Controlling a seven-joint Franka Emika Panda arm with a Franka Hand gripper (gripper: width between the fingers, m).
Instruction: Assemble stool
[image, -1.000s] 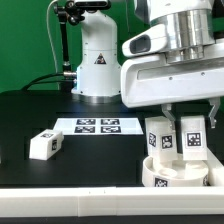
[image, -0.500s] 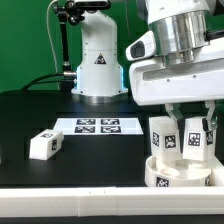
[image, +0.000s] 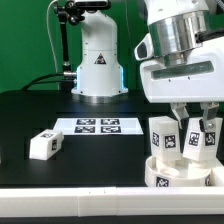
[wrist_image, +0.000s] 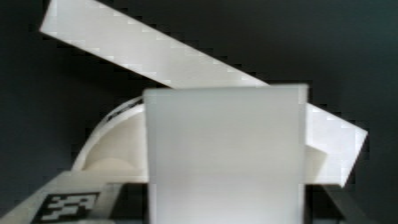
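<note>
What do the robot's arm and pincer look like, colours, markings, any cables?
The arm is glossy white with a small dark triangular mark on its base; a black cable runs beside it. At the wrist, a silver-grey metal cylinder tops the boxy white pincer, whose fingers are dark.

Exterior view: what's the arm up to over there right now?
The gripper is shut on an upright held leg that stands on the round seat at the exterior view's right; it looks to be fitting it in. A second leg stands beside it on the seat. A loose leg lies on the table, off to the exterior view's left of the marker board.
</note>
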